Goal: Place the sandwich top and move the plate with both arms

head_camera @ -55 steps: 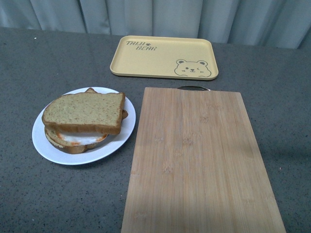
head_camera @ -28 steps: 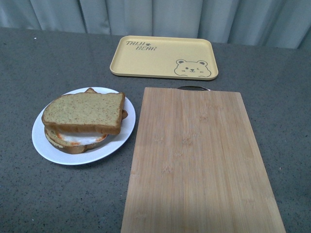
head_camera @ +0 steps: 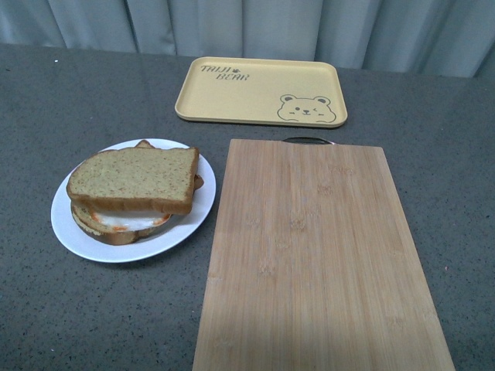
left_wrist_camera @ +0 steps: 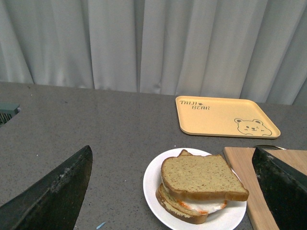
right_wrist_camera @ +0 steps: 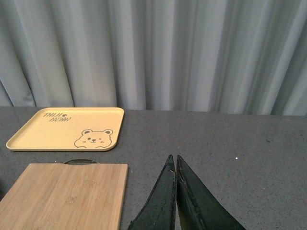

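Observation:
The sandwich top [head_camera: 135,178], a brown wholegrain slice, lies on the stacked sandwich with white and orange filling on the round white plate [head_camera: 68,229] at the table's left. It also shows in the left wrist view [left_wrist_camera: 199,177], on the plate [left_wrist_camera: 151,184]. My left gripper [left_wrist_camera: 172,187] is open, its black fingers [left_wrist_camera: 53,196] spread wide on either side of the plate, back from it. My right gripper [right_wrist_camera: 172,160] is shut and empty over bare grey table, right of the board. Neither arm shows in the front view.
A bamboo cutting board [head_camera: 317,255] lies right of the plate, its metal handle at the far end. A yellow bear tray [head_camera: 261,91] sits behind it. Grey curtains [head_camera: 247,23] close the back. A grey object [left_wrist_camera: 7,112] shows at the far left edge.

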Robot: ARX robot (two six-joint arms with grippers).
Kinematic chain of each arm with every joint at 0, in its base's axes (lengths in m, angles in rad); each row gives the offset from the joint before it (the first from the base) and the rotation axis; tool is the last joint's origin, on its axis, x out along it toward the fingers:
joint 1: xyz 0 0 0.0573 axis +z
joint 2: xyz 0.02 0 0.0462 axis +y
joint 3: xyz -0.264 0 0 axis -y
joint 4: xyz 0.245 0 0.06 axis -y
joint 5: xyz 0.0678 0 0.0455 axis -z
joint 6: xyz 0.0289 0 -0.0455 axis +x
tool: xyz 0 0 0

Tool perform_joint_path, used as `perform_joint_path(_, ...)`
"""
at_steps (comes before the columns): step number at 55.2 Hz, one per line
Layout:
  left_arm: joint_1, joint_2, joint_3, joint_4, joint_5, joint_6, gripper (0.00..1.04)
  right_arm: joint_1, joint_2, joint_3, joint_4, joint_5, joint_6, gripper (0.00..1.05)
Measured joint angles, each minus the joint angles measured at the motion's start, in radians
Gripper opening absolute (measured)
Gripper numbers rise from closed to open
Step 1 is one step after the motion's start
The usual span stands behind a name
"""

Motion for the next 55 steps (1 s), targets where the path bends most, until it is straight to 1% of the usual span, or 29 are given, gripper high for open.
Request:
perform_joint_path(26, 0.000, 0.000, 0.000, 0.000, 0.000, 0.000, 0.98, 0.000, -0.220, 0.000, -0.209, -0.001, 0.000, 0.01)
perform_joint_path(55, 0.000, 0.000, 0.000, 0.000, 0.000, 0.000, 0.98, 0.000, -0.368, 0.000, -0.356, -0.002, 0.000, 0.01)
